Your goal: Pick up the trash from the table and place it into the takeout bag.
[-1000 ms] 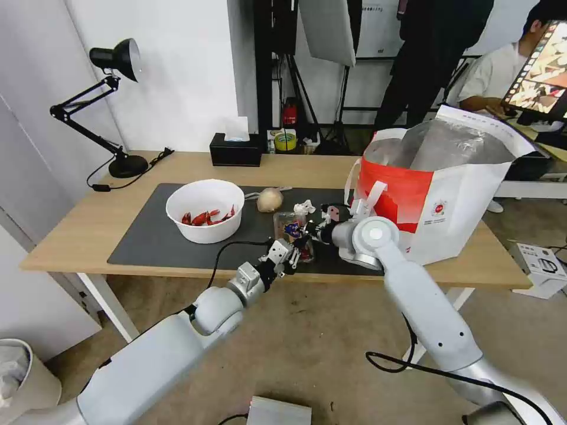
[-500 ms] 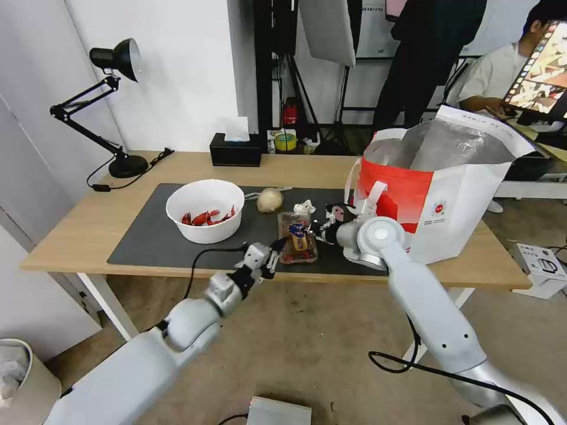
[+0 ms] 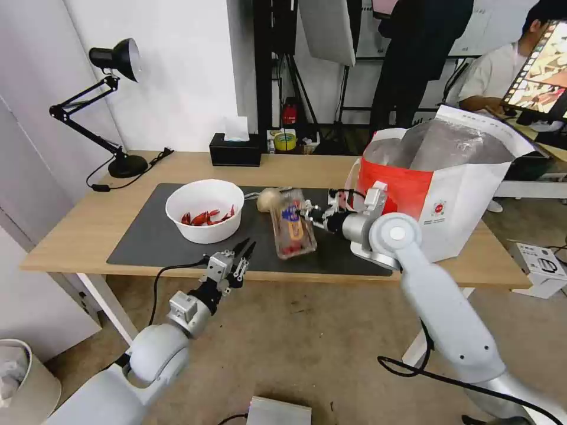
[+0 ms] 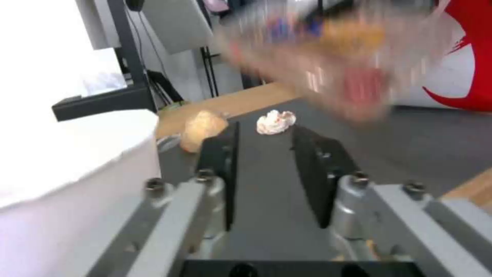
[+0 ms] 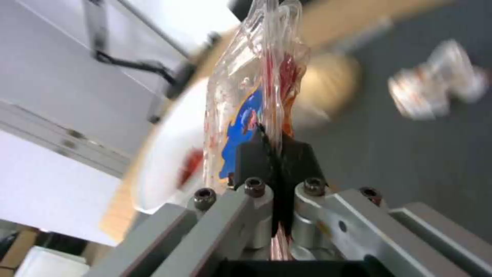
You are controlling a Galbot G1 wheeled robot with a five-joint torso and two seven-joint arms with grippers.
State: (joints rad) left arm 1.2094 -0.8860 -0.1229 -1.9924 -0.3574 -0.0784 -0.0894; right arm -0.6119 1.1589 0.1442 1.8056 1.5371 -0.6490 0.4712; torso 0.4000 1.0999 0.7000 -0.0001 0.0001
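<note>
My right gripper (image 3: 307, 213) is pinching one edge of the clear hinged plastic tray with red bits (image 3: 292, 223), and its jaws are squeezed tight on the thin plastic. The tray is up off the large dark grey mat (image 3: 147, 236), tipped on its side. Its long way runs from the far side of the light-wood table (image 3: 71, 230) toward me, with the near end a bit lower. In the right wrist view the tray (image 5: 256, 92) sticks straight out from the black fingers (image 5: 251, 161).

The beige round lump (image 3: 269, 199) sits just behind the tray. The white round bowl of red crayfish shells (image 3: 205, 210) is to its left. The crumpled white tissue (image 4: 276, 121) lies on the mat past my left gripper (image 3: 243, 252), whose jaws are spread apart and hold nothing, at the table's near edge. The big red-and-white takeout bag with silver lining (image 3: 443, 195) stands open, right beside my right arm.
</note>
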